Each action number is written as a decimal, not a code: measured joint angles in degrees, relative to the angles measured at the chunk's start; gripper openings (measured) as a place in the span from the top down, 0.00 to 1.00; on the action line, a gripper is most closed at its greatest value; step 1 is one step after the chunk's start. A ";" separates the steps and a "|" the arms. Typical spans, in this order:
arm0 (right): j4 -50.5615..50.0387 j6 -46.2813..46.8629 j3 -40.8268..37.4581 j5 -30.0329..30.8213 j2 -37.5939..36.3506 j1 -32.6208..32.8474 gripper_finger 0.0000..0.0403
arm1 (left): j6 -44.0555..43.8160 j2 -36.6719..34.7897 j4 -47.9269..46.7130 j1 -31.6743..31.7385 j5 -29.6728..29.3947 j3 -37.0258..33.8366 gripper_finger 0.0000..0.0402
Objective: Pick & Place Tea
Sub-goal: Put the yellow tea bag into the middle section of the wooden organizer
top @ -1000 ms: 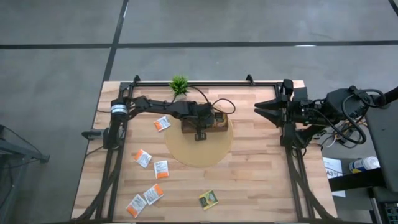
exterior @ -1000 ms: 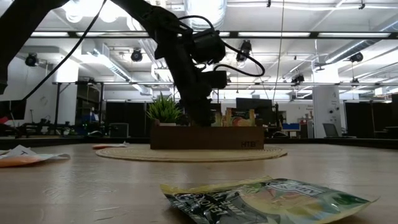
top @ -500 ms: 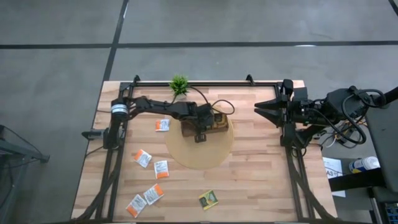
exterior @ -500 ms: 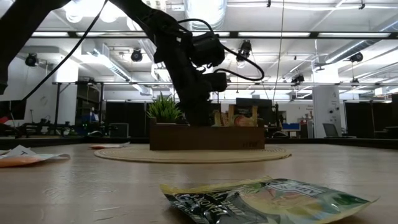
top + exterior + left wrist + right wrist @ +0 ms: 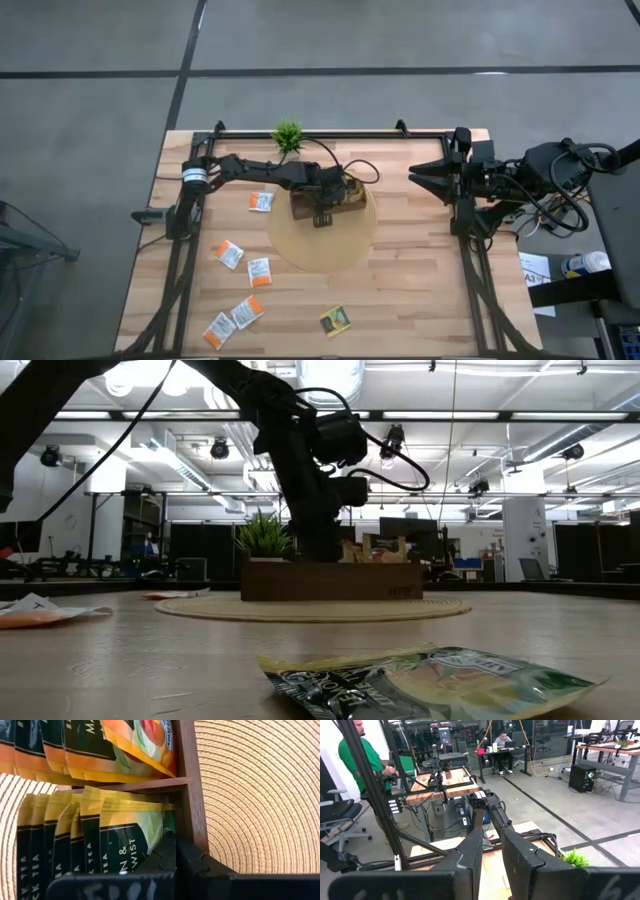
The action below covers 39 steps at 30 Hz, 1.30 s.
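**Left hand over the tray, shut above the filed sachets**

- Left hand: fingers closed together with nothing visibly between them, hanging at the near wall of the brown rectangular wooden compartment tray, which sits on the round woven straw mat.
- Filed tea: dark green-and-yellow paper sachets stand upright in a row directly under the left hand, packed against the tray's side wall; 1 wooden divider separates them from a second row of orange-edged sachets.
- Loose tea: white-and-orange square paper sachets lie flat on the wooden surface, all on the left arm's side of the mat: 1 just beside the tray, 2 nearer the middle, 2 toward the front edge. 1 green-and-yellow sachet lies alone at the front.
- Key relation: the next sachet likely lies away from the tray toward the left arm's base; the left arm is far nearer.
- Obstacles: the small green potted plant stands behind the tray, clear of that path.
- Right hand: parked at the surface's right edge, fingers narrowly apart, empty
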 joint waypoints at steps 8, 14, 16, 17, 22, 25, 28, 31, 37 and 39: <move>0.00 -0.25 0.00 -0.01 0.00 0.00 0.83 | 0.25 -0.20 -1.55 -0.09 -0.83 2.61 1.00; 0.00 -0.44 0.00 -0.01 0.00 0.00 0.83 | 1.26 -0.28 -3.13 -0.09 -1.30 4.01 1.00; -0.01 -0.44 0.00 -0.01 0.00 0.00 0.83 | 1.26 -0.31 -3.45 -0.09 -1.42 3.68 1.00; 0.00 -0.44 0.00 -0.01 0.00 0.00 0.83 | 1.26 -0.31 -3.95 -0.09 -1.76 3.57 1.00; 0.00 -0.44 0.00 -0.03 0.00 0.00 0.83 | 1.30 -0.31 -4.30 -0.20 -3.84 2.71 1.00; -0.01 -0.44 0.00 -0.03 0.00 0.00 0.83 | 1.01 -0.31 -4.49 -0.17 -3.88 2.65 1.00; -0.01 -0.44 0.00 -0.03 0.00 0.00 0.83 | 0.71 -0.31 -4.36 -0.17 -3.88 2.65 1.00; 0.00 -0.44 0.00 -0.03 0.00 0.00 0.83 | 0.55 -0.31 -4.37 -0.17 -3.88 2.65 1.00; -0.01 -0.43 0.00 -0.05 0.00 0.00 0.83 | 0.38 -0.31 -4.36 -0.31 -6.20 2.65 1.00; 0.00 -0.42 0.00 -0.05 0.00 0.00 0.83 | 0.39 -0.31 -4.36 -0.42 -8.07 2.65 1.00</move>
